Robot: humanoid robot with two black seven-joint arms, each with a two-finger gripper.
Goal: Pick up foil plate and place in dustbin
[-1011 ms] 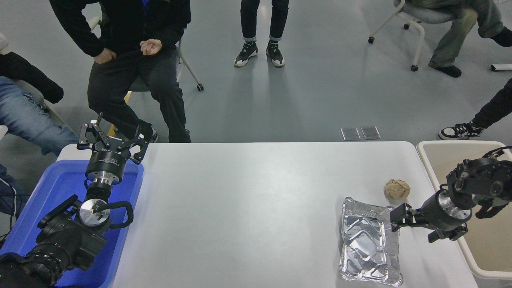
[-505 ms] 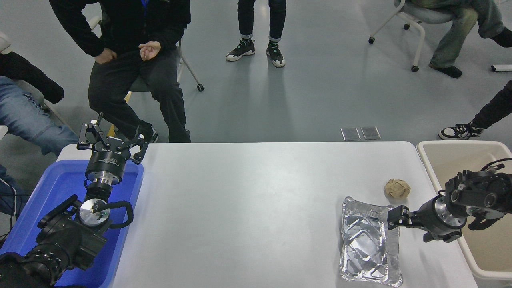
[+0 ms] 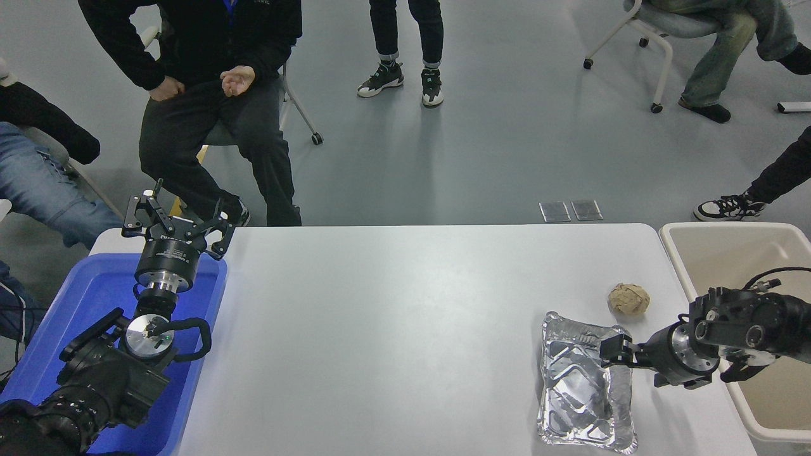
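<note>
The foil plate (image 3: pixel 580 396) lies flat near the table's front right corner, shiny and crinkled. My right gripper (image 3: pixel 612 353) reaches in from the right, low over the plate's right rim near its far end. Its fingers stand a little apart around the rim and look open. The beige dustbin (image 3: pixel 673 244) stands just past the table's right edge, and the right arm crosses its near wall. My left gripper (image 3: pixel 174 218) is parked open at the left, above the blue tub.
A crumpled tan paper ball (image 3: pixel 629 299) sits on the table just beyond the plate. A blue tub (image 3: pixel 95 285) lies under the left arm. Several people sit or stand on the far side, with chairs.
My right gripper has moved left and toward the table's front edge, from beside the plate's far right corner onto its right rim. The plate, ball and left arm have not moved.
</note>
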